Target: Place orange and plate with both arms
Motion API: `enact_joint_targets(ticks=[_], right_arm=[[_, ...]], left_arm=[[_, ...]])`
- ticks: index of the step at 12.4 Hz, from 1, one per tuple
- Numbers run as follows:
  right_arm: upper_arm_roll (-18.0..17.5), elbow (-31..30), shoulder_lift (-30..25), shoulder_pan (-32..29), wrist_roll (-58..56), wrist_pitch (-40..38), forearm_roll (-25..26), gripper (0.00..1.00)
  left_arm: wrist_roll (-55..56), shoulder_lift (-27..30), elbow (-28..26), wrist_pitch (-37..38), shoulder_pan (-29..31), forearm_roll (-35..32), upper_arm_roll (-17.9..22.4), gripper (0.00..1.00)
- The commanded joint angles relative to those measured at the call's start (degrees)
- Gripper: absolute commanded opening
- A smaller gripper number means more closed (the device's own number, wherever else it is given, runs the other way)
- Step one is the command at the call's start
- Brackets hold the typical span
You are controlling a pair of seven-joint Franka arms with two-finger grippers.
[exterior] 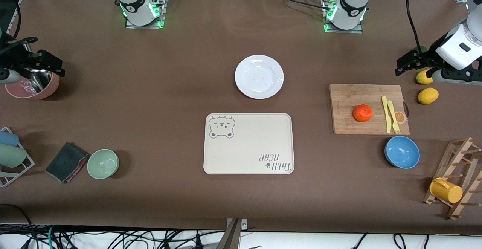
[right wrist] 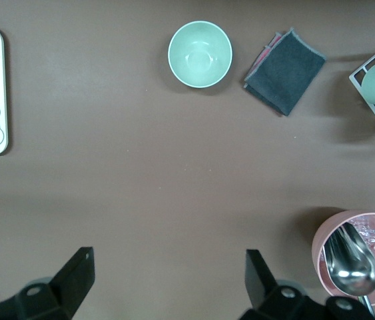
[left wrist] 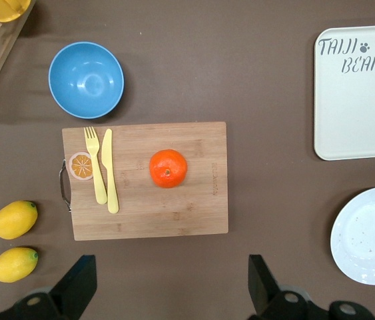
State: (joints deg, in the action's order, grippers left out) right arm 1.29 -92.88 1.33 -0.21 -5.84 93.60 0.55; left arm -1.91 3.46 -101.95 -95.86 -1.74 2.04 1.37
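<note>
The orange (exterior: pixel 362 113) sits on a wooden cutting board (exterior: pixel 350 102) toward the left arm's end of the table; it also shows in the left wrist view (left wrist: pixel 168 168). The white plate (exterior: pixel 259 76) lies empty mid-table, farther from the front camera than the cream bear tray (exterior: pixel 248 143); its edge shows in the left wrist view (left wrist: pixel 370 235). My left gripper (exterior: pixel 403 65) is open and empty in the air beside the lemons, its own view (left wrist: pixel 169 287) showing bare table past the board's edge. My right gripper (exterior: pixel 51 66) is open and empty over the pink bowl's rim (right wrist: pixel 167 283).
Two lemons (exterior: pixel 427 95) lie beside the board. A yellow fork and knife (exterior: pixel 389 115) lie on it. A blue bowl (exterior: pixel 401 151), a mug rack (exterior: pixel 457 177), a green bowl (exterior: pixel 102 163), a dark cloth (exterior: pixel 67 162) and a pink bowl (exterior: pixel 32 87) with a spoon stand around.
</note>
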Motion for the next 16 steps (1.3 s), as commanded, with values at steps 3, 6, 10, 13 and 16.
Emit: enact_joint_targets(ticks=[3, 6, 10, 13, 16], right_arm=[[-1.1, 0.0, -0.5, -0.8, 0.3, 0.3, 0.5, 1.0], [-0.9, -0.1, -0.5, -0.9, 0.1, -0.2, 0.3, 1.0], [-0.9, -0.1, -0.5, -0.9, 0.2, -0.3, 0.4, 1.0], [-0.9, -0.2, -0.5, -1.0, 0.2, -0.3, 0.3, 1.0], [-0.9, -0.1, -0.5, -0.9, 0.1, -0.3, 0.4, 1.0]], left_arm=[[-1.0, 1.1, -1.1, -0.6, 0.0, -0.8, -0.1, 1.0], [-1.0, 1.1, -1.1, -0.6, 0.0, -0.8, -0.1, 1.0], [-1.0, 1.1, -1.1, -0.6, 0.0, -0.9, -0.1, 1.0], [-1.0, 1.1, -1.1, -0.6, 0.0, -0.8, -0.1, 1.0], [-1.0, 1.1, -1.1, -0.6, 0.0, -0.8, -0.1, 1.0]])
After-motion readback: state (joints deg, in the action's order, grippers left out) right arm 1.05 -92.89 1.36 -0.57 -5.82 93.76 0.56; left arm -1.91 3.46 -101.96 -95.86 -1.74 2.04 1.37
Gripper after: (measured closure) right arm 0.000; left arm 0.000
